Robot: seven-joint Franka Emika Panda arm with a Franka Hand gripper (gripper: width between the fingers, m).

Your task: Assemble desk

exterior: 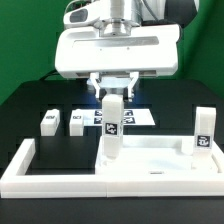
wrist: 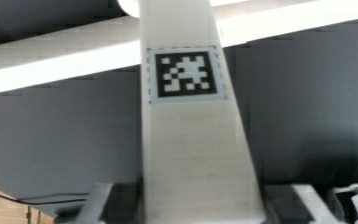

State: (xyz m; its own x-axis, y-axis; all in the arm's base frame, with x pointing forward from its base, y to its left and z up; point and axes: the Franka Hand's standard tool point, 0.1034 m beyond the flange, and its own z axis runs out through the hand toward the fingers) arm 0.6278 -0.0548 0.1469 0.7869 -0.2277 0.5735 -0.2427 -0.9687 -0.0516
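Exterior view: black table (exterior: 22, 118), green wall (exterior: 25, 40), pincer (exterior: 112, 98) gripping upright leg (exterior: 112, 132)

1. The arm (exterior: 120, 12) is cut off by the exterior view's top edge.
2. The tool (exterior: 115, 92) grips the upright leg (exterior: 111, 128), though its fingers (wrist: 108, 203) are blurred and cut by the wrist view's edge.
3. That leg's two ends run out of the wrist view.
4. It covers the middle of the marker board (exterior: 136, 117).
5. White on white, its foot on the tabletop (exterior: 150, 160) is unclear.
6. Tags on the lying leg (exterior: 48, 121) are too small to read.
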